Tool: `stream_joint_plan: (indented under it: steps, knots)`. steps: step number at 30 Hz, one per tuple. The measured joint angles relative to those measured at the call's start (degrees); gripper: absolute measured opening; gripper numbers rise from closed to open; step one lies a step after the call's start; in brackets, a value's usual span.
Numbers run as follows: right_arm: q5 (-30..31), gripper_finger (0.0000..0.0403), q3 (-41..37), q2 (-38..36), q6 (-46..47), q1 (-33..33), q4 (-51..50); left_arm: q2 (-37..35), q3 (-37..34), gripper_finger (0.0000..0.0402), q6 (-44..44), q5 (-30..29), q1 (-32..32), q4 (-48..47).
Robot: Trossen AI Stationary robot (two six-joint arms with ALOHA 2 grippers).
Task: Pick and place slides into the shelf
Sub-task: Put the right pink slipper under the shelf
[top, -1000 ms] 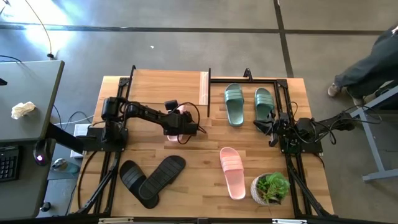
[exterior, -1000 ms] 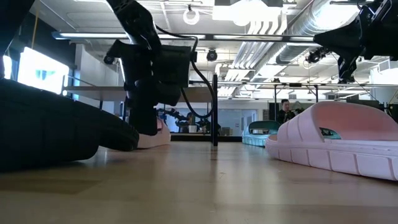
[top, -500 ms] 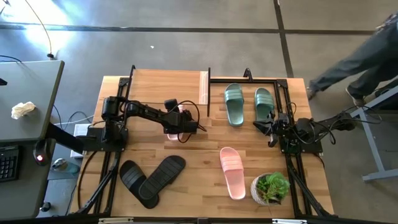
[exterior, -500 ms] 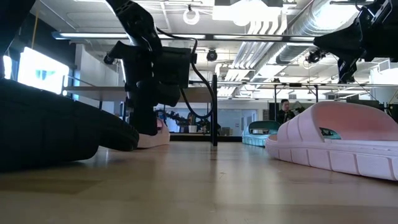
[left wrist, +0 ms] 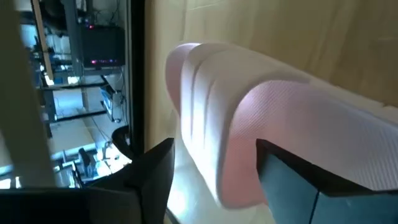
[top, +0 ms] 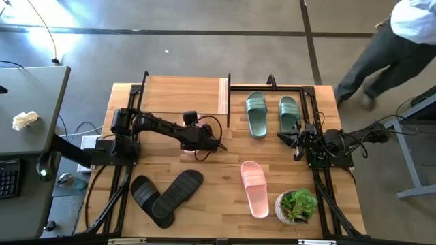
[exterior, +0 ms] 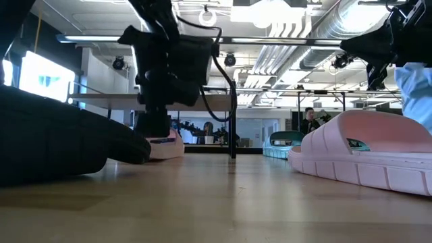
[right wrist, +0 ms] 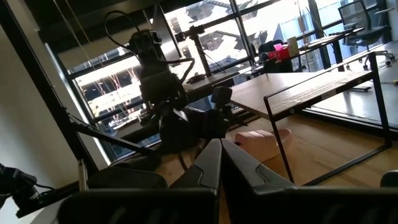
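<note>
One pale pink slide (top: 187,147) lies on the table just near of the shelf (top: 180,95), mostly hidden under my left gripper (top: 197,141). In the left wrist view the gripper (left wrist: 214,186) is open, its fingers on either side of the slide's long edge (left wrist: 230,124). The slide also shows in the low view (exterior: 167,144). The other pink slide (top: 253,188) lies near the middle right. Two black slides (top: 163,193) overlap at the near left. Two sage green slides (top: 257,113) lie at the far right. My right gripper (top: 294,139) waits shut beside them. My left gripper has risen a little over the pink slide. One finger (left wrist: 292,180) lies at the slide's textured surface (left wrist: 311,124), but I cannot tell whether it touches. A bright gap shows between the other finger (left wrist: 152,177) and the slide's ribbed edge (left wrist: 199,106). The slide rests on the table.
A potted plant (top: 296,204) stands at the near right corner. Thin black frame bars (top: 229,102) stand between the shelf and the green slides. A person (top: 402,41) walks on the floor beyond the table's far right. Bare tabletop (top: 218,204) lies between the black slides and the near pink one.
My left gripper has moved a little toward the table's near edge over the pink slide and tipped slightly. The slide stays on the table. A person has walked along the floor past the far right corner.
</note>
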Motion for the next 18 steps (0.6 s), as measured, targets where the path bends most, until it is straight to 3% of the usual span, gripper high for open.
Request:
stream_joint_plan:
  steps: [5,9,18]
  knots:
    - [-0.03,0.0,0.0,0.0,0.0,0.0,0.0,0.0,4.08,0.0224,-8.01,0.83,-3.34,-9.21]
    - [-1.6,0.0,0.0,-0.01,0.0,0.0,0.02,-0.02,8.94,0.0225,-14.8,5.72,-6.63,-16.4]
    - [-13.75,0.0,0.0,0.0,-5.3,-0.01,0.84,-0.07,20.1,0.0225,-16.26,18.03,-16.71,-19.0]
